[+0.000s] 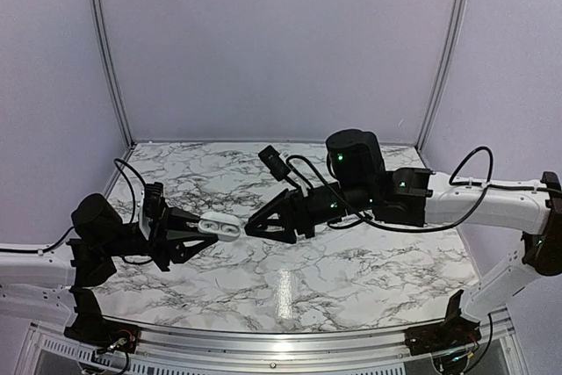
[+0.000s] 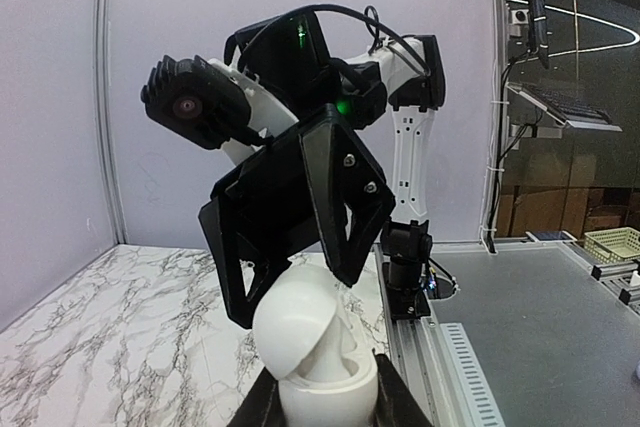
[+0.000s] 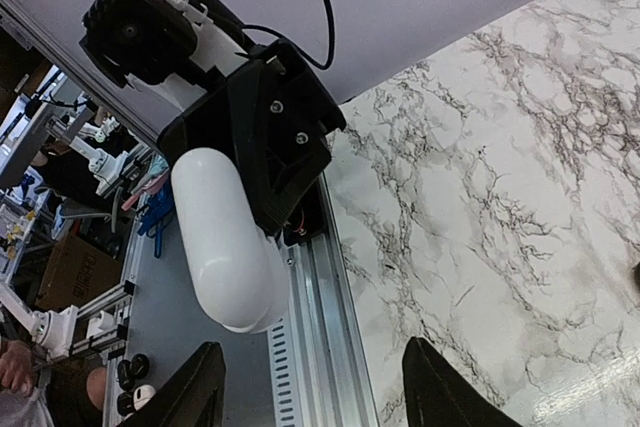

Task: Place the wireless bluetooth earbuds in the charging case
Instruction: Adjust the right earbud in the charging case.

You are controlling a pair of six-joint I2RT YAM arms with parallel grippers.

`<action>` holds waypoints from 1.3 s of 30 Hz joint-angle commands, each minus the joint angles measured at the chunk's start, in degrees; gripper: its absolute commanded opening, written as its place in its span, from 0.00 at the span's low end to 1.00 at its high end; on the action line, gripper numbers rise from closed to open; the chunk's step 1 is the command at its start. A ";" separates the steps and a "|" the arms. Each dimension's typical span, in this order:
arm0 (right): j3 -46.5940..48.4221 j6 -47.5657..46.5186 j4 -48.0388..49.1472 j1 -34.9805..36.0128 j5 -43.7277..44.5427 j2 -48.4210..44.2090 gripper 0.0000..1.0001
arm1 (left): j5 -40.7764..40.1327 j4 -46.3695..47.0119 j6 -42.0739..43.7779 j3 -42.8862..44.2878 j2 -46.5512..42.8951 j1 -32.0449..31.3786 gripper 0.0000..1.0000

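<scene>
left gripper [image 1: 195, 233] clamped on open case [image 1: 221, 228], centre-left of top view | right gripper [image 1: 254, 225] apart, nothing between, just beside case | earbuds not discernible: seating unconfirmed, lid unclosed

A grey-veined marble surface [image 1: 351, 278] lies between pale lilac walls [image 1: 281, 41], with a metal rail [image 1: 290, 340] along its near edge. Off to the side stand a pale basket [image 2: 612, 244] and a cardboard box [image 3: 72, 272].
</scene>
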 commanded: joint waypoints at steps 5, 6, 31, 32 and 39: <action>1.06 6.72 9.11 -0.48 -3.53 -0.01 0.62 | -4.06 2.49 2.86 1.23 -1.43 -0.69 0.00; 1.13 7.07 9.45 -0.48 -3.68 0.22 0.62 | -4.49 2.49 3.09 1.19 -1.52 -0.66 0.00; 2.86 9.81 11.32 0.92 -1.07 4.15 0.48 | -8.60 2.49 7.26 1.10 -1.62 -2.52 0.00; 2.90 9.89 11.43 0.93 -1.07 4.14 0.48 | -8.65 2.49 7.36 1.10 -1.62 -2.56 0.00; 2.40 11.69 12.97 0.79 -1.41 4.59 0.43 | -8.61 2.48 8.06 1.14 -1.23 -2.99 0.00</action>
